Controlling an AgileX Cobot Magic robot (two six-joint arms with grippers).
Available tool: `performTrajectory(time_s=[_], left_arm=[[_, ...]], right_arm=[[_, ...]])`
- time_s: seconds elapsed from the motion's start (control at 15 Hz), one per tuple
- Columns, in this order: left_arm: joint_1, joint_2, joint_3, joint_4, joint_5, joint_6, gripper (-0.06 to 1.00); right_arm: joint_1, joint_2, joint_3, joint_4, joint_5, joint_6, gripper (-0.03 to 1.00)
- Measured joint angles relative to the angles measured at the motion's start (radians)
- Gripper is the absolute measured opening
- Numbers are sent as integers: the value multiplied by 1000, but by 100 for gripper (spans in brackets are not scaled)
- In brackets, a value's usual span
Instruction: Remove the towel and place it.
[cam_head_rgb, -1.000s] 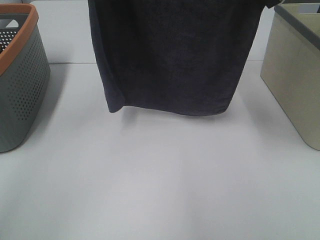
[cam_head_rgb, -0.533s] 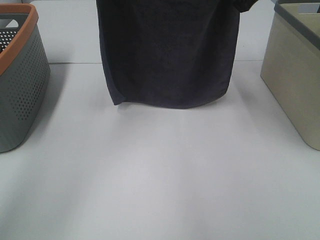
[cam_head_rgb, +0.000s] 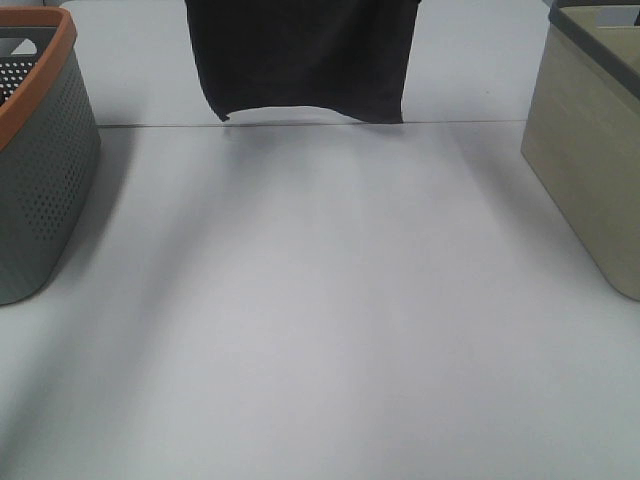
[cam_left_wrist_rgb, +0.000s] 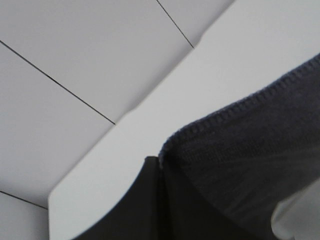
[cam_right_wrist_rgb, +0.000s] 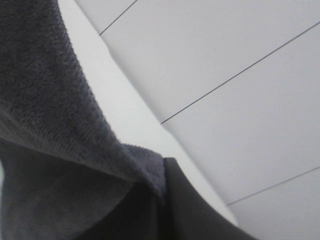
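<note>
The dark charcoal towel (cam_head_rgb: 300, 60) hangs in the air at the top middle of the exterior high view, its lower edge just above the far end of the white table (cam_head_rgb: 320, 330). Its upper part and both grippers are out of that view. In the left wrist view the towel's stitched hem (cam_left_wrist_rgb: 250, 160) bunches against the dark finger (cam_left_wrist_rgb: 135, 210) of my left gripper (cam_left_wrist_rgb: 159, 165). In the right wrist view the towel (cam_right_wrist_rgb: 50, 110) folds against the dark finger (cam_right_wrist_rgb: 195, 210) of my right gripper (cam_right_wrist_rgb: 164, 167). Both grippers look shut on the cloth.
A grey perforated basket with an orange rim (cam_head_rgb: 40, 170) stands at the table's left edge. A beige bin with a dark rim (cam_head_rgb: 590, 170) stands at the right edge. A seam (cam_head_rgb: 480, 123) runs across the far part of the table.
The towel has risen and drawn narrower. Its lower edge has moved from over the middle of the table up to the far seam.
</note>
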Motion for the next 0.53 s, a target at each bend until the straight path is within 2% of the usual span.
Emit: performTrajectory(time_s=[0.07, 0.13, 0.27, 0.4, 0.53], left_arm=[[-8, 18, 1, -8, 77, 0, 0], [-20, 30, 8, -18, 173, 0, 0], [-39, 41, 29, -55, 406, 0, 0], [-47, 43, 42, -132, 618, 25, 0], [-47, 54, 42, -193, 811, 64, 0]], right_arm=[[-5, 8, 7, 32, 75, 28, 2], [-6, 9, 27, 66, 190, 54, 2], [-6, 11, 72, 133, 461, 83, 2], [-6, 13, 90, 222, 703, 86, 2], [-6, 13, 92, 274, 899, 95, 2]])
